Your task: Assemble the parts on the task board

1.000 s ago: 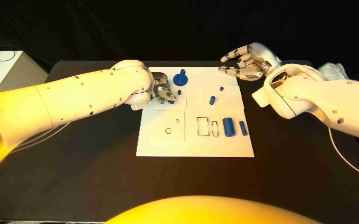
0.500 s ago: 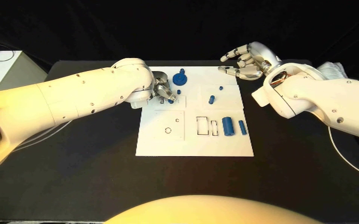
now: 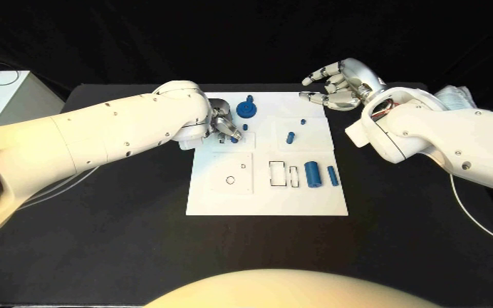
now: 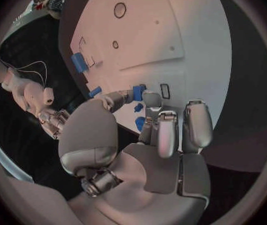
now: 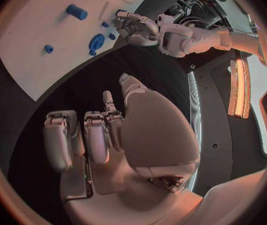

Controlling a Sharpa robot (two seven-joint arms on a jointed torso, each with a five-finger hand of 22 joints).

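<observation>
The white task board (image 3: 267, 197) lies in the middle of the black table. My left hand (image 3: 221, 128) is over its far left corner, thumb and fingertips slightly apart over a small blue part (image 4: 138, 91) on the board. Beside it stand a blue gear (image 3: 246, 108) and a short peg (image 3: 246, 127). Two more pegs (image 3: 304, 121) (image 3: 292, 137) sit further right. A large blue cylinder (image 3: 313, 174) and a slimmer one (image 3: 333, 175) lie near the right edge. My right hand (image 3: 339, 85) hovers beyond the far right corner, fingers apart and holding nothing.
A white box (image 3: 16, 94) stands at the table's left edge, and a pale crumpled thing (image 3: 452, 95) lies at the far right. Outlined slots (image 3: 279, 172) and a small hole (image 3: 231, 179) mark the board's near half. Black tabletop surrounds the board.
</observation>
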